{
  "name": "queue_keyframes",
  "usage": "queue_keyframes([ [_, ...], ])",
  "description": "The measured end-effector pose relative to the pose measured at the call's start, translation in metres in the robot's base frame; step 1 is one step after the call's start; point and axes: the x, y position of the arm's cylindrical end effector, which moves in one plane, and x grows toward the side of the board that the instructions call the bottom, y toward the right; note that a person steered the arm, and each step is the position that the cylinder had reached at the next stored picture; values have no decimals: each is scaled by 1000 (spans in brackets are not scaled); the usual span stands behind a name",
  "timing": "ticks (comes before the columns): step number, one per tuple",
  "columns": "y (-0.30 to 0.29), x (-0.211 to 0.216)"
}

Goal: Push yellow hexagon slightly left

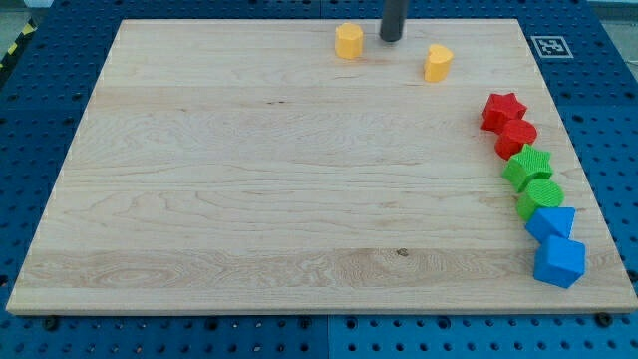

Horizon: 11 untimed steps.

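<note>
A yellow hexagon block (349,41) sits near the view's top edge of the wooden board (249,199), a little right of centre. My tip (391,39) is just to its right, with a small gap between them. A second yellow block (437,62), heart-shaped, lies right of and slightly below my tip.
Along the board's right edge runs a curved line of blocks: a red star (503,109), a second red block (516,136), a green star (528,166), a green round block (539,196), a blue block (552,222) and a blue cube (560,262). A marker tag (548,45) lies off the top right corner.
</note>
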Motion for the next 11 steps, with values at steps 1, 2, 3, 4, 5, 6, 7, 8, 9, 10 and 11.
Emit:
queue_keyframes([
  [1, -2, 5],
  [2, -2, 9],
  [3, -5, 24],
  [4, -6, 24],
  [5, -6, 24],
  [6, -18, 24],
  [7, -42, 23],
  [8, -57, 18],
  [9, -58, 18],
  [10, -88, 18],
  [11, -98, 19],
])
